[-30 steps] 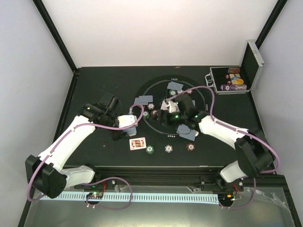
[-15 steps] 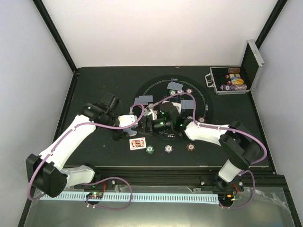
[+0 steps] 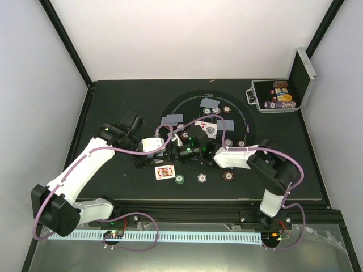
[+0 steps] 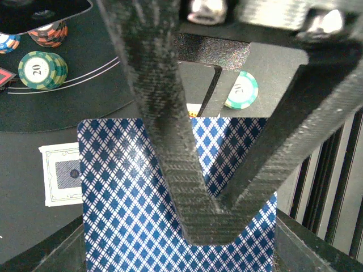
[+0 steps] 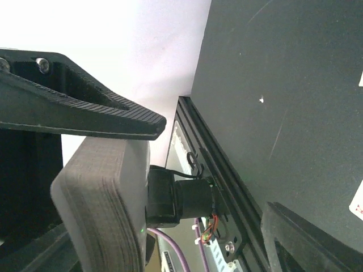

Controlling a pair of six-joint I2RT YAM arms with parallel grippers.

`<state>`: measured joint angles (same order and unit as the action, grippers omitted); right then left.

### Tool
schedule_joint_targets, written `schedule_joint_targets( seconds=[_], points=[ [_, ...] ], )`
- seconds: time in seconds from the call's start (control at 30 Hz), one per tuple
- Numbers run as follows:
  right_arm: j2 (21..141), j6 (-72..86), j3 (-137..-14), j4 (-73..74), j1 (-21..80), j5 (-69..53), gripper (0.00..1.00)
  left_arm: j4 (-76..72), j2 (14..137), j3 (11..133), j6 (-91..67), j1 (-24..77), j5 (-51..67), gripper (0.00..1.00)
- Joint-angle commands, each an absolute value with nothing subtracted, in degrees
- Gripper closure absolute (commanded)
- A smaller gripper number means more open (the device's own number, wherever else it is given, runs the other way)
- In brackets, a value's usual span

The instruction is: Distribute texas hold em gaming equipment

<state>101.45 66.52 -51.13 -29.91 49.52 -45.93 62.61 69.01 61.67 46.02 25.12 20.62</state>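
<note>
One card only should leave the blue diamond-backed deck of playing cards (image 4: 125, 198) clenched in the left end effector (image 4: 198, 224) above the black tabletop (image 3: 113, 96); the right end effector (image 5: 214, 169) gapes beside it.

The green chip stack (image 4: 41, 69) reads "20".

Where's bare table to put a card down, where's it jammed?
Bare: the table's far-left corner, between its left edge and the round mat; the strip between the case and the right arm. Jammed: the round mat, full of cards and chips, the left arm facing the right at its rim; the near edge, with the king card and three chips.
</note>
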Motion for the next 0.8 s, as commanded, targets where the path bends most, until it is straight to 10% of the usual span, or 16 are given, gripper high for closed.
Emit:
schedule_joint_targets(
  seconds=[0.0,0.63,0.77],
  points=[
    [102.1,67.1,-51.6,-32.9,48.7,-47.0,0.26,63.3,68.6,64.2,45.5,24.9,21.5,0.98],
    [94.3,62.1,-46.2,-25.2,42.6,-45.1,0.67,62.8,68.7,63.7,45.6,24.9,21.4,0.98],
    [93.1,62.9,-46.5,-26.3,43.0,-45.7,0.53,62.8,68.8,63.7,45.6,25.0,21.3,0.99]
  ],
)
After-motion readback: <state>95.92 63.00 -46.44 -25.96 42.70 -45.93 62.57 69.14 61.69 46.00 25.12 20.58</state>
